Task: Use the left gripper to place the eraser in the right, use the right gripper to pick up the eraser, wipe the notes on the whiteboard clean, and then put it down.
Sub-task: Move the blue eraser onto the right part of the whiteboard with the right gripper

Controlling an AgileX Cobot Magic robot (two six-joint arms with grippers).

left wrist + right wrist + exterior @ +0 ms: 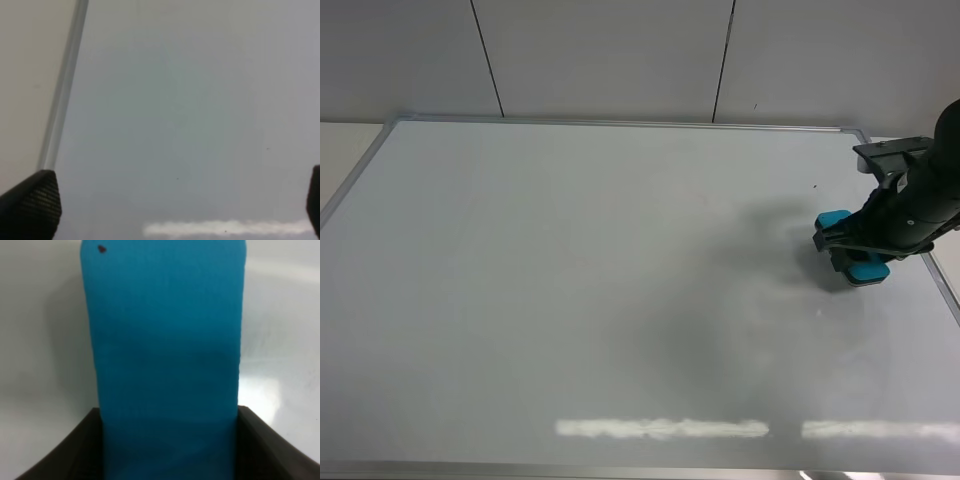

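1. Eraser, a teal-blue rounded rectangular block [851, 252], sits clamped between the two short black fingers of the right gripper [848, 247], low over the right part of the board near its right edge.
2. In the right wrist view the teal block [165, 350] fills the middle, with a dark finger [70, 450] pressed against each side; a small dark speck marks its top.
3. The left gripper [170, 200] stands wide apart, grasping nothing, held up off the board.
4. The large glossy white whiteboard [620, 290] with its thin silver-grey frame shows only glare streaks and tiny specks; no readable writing.
5. Pale wall panels [610, 55] stand behind.
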